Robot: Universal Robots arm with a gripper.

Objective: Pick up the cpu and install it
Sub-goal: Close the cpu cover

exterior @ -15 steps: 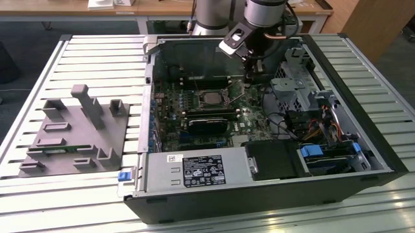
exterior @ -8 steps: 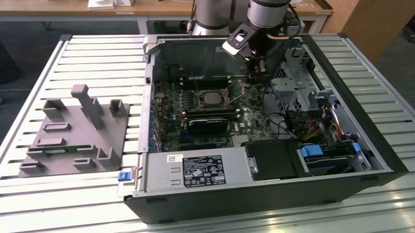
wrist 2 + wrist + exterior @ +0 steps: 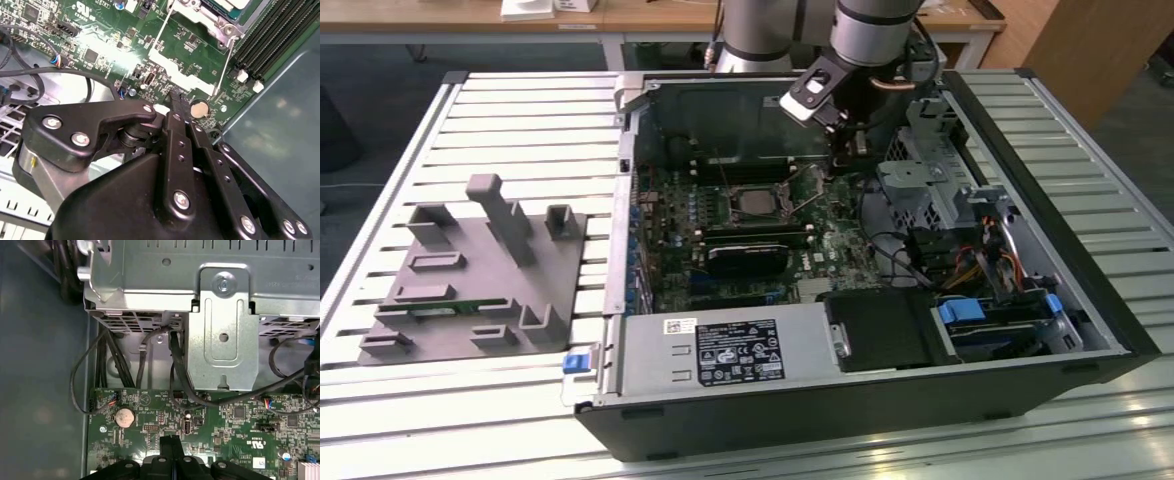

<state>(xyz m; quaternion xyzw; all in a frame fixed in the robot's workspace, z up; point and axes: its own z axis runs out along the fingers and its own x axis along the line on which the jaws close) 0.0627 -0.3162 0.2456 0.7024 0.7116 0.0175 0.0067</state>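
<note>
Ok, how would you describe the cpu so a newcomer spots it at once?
In the exterior view, look inside the open computer case on the slatted table, at the green motherboard. The cpu lies in the socket near its middle. It is the one small silver-grey square there; the memory slots beside it are long and black.

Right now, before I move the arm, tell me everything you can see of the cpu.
The cpu, a small flat square chip with a dull silver-grey metal top, lies level inside the metal square socket frame near the middle of the green motherboard. The frame borders it on all sides, and thin wire levers angle out beside it. The black pincer hangs apart from it, toward the exterior view's right, not touching it.
</note>
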